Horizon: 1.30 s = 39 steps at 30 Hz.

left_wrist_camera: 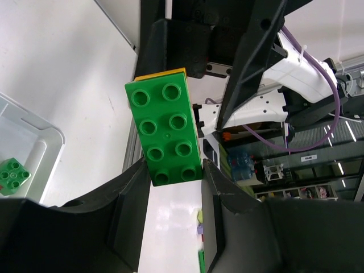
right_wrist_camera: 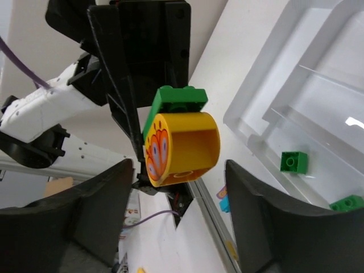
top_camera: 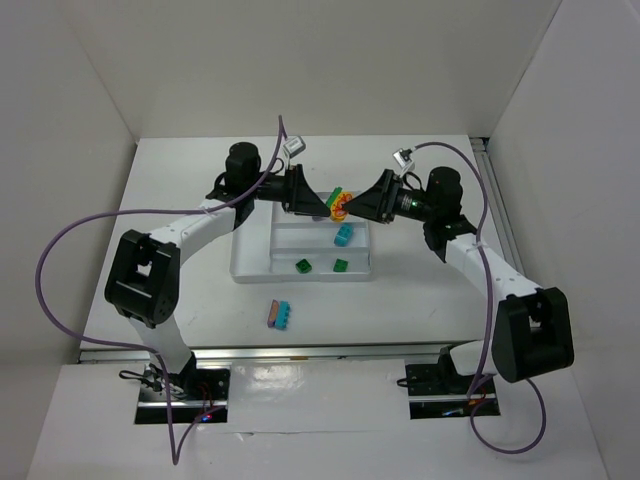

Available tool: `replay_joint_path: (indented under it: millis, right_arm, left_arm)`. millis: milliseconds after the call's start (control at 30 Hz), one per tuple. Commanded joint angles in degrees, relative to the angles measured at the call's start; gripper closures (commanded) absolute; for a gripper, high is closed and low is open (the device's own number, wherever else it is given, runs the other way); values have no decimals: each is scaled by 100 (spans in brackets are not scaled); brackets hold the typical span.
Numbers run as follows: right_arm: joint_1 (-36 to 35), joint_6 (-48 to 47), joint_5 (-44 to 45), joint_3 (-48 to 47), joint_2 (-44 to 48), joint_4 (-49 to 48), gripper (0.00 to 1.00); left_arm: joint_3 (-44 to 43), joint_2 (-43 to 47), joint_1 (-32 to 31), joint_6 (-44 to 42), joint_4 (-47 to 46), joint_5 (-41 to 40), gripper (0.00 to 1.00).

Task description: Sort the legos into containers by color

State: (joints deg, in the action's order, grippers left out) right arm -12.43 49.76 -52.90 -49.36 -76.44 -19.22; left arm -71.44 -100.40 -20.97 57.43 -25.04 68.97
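**White-walled table bay: joined brick pair, held aloft**

**Setting:** white table enclosed by plain white walls. A divided tray lies below both grippers.

**Item:** green brick, eight studs, clipped to a yellow piece with a rounded body.

**Location:** in the air between the two gripper tips, over the tray's far side.

**Left gripper**: closed on the near end of the green brick, with pads on its long sides.

**Right gripper**: jaws apart, standing either side of the yellow piece with a gap on each side. It holds nothing.

**Handling (judged):**
- Light, rigid hard plastic, not fragile.
- Glossy, so probably slippery on the curve.
- The stud joint will likely resist a straight pull.
- Best hold is on the yellow piece's two end faces, then peel it off.

**Other stock:**
- One cyan brick and two small green bricks sit in the tray beneath the grippers.
- A purple-and-cyan stack lies on the table, well apart from either gripper, toward the arm bases.

**Markings:** an orange-and-purple fan pattern is printed on one end of the yellow piece. No brand, label or lettering can be read.
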Motion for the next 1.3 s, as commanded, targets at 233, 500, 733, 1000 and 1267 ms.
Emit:
replay_joint_path:
  millis: [233,500,733,1000,1267]
  right_arm:
    - [-190,271,-308,-170,-256,-829,46]
    - [-190,34,-54,5,-64,-328,100]
    - [-85,-229,-53,172,182,129,100]
    - [38,-580,-2,138,288,787,100]
    - [337,-1943,2906,-812,560,3995,100]
  left_arm:
    - [16,240,-12,-12,-344,187,100]
    - [16,293,49,40,-467,187,100]
    - [69,407,418,216,-642,187,100]
    - [175,460,752,324,-900,249,100]
    - [-426,565,534,-3554,5611,-2806,100]
